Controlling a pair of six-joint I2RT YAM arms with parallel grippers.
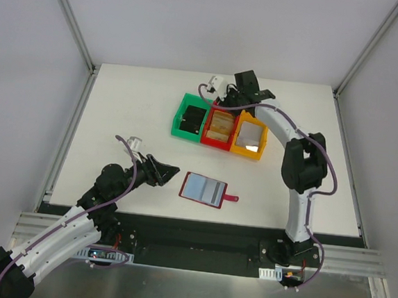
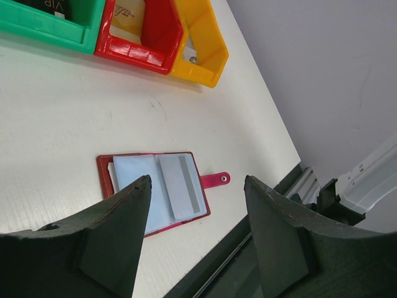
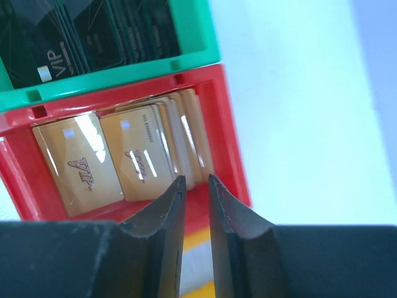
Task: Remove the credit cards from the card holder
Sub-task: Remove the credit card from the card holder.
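Observation:
The card holder (image 1: 204, 189) lies open and flat near the table's front edge, a dark red wallet with two grey-blue panels and a red strap tab (image 2: 216, 180) pointing right. Its right panel (image 2: 182, 187) carries a darker stripe. My left gripper (image 1: 171, 173) sits just left of the holder, well above the table, with its jaws wide apart and nothing between them (image 2: 197, 180). Over the red bin (image 1: 208, 136) at the back hangs my right gripper (image 1: 227, 103). Its fingers stand a narrow gap apart and hold nothing (image 3: 196, 178). Gold credit cards (image 3: 124, 158) lie in the bin just beyond its tips.
A green bin (image 1: 182, 115) with black cards (image 3: 93, 37) stands left of the red bin, and a yellow bin (image 1: 247, 151) stands right of it. The table's front edge and a metal rail (image 2: 310, 180) run close in front of the card holder.

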